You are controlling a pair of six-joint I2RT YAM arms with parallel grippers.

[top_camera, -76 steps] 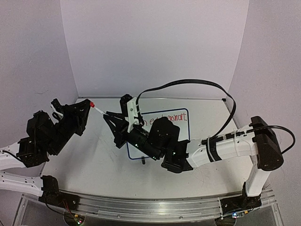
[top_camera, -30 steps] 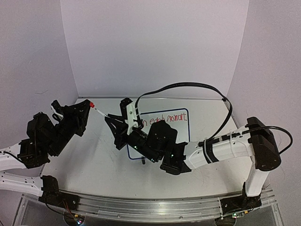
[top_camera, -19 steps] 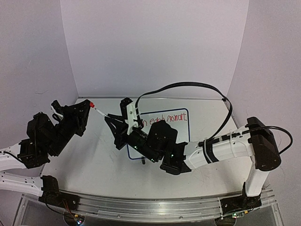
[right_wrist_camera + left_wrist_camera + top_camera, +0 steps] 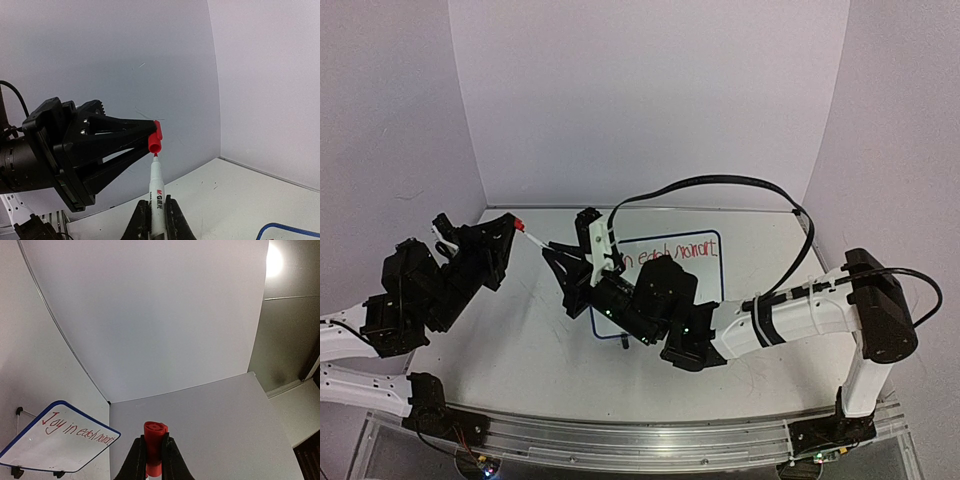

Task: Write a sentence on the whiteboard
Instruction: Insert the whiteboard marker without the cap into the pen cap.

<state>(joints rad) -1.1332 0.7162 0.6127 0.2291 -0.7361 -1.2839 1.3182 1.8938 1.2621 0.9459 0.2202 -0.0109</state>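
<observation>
Left pincer (image 4: 153,452) is clamped on the red cap (image 4: 155,432), right pincer (image 4: 156,212) on the marker (image 4: 156,187), tip at the cap mouth. The whiteboard (image 4: 45,455), with the sentence (image 4: 77,429) complete, stands in the middle of the tabletop (image 4: 520,350). Best to align both axes and push straight.

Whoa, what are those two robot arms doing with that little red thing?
The left gripper is pinching a red cap. The right gripper holds a marker with its tip pointing at the cap's opening, very close to it. The whiteboard already has the sentence "Joy in each moment" written in red. It looks like they are about to put the cap on the pen.
</observation>
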